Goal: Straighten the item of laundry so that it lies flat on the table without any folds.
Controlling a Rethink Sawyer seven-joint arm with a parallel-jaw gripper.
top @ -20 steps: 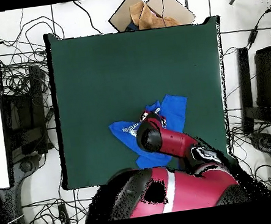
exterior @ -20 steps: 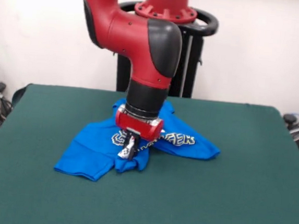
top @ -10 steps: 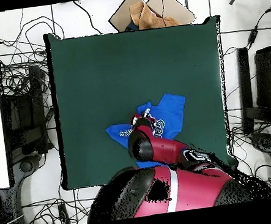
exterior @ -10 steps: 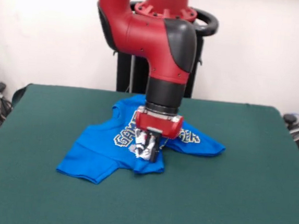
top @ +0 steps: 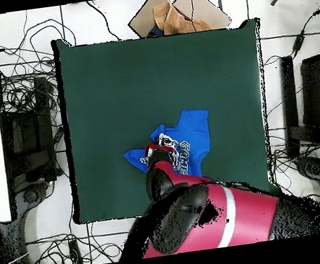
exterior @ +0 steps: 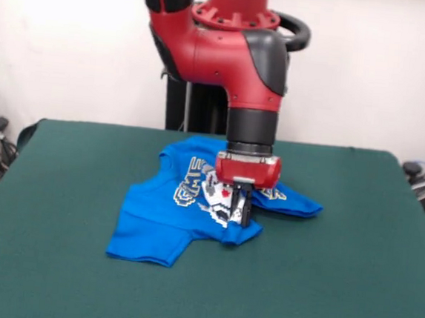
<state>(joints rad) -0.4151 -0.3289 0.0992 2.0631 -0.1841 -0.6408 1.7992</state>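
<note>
End effector (exterior: 239, 210) of mine is closed on a raised fold of the crumpled blue T-shirt (exterior: 163, 210), mid-desk (exterior: 335, 289).

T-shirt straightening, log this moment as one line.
arm: low over T-shirt | gripper: at the cloth, grip unclear | shirt: bunched, folds remain, print partly showing | table: shirt nearer the robot's side | task: unfinished

— How many garments are on the table (exterior: 350, 290)?
— One blue T-shirt (exterior: 159, 214), crumpled on a single green-topped table.
— And machines?
— One red-and-black robot arm (exterior: 240, 57), fitted with one gripper (exterior: 236, 209).
</note>
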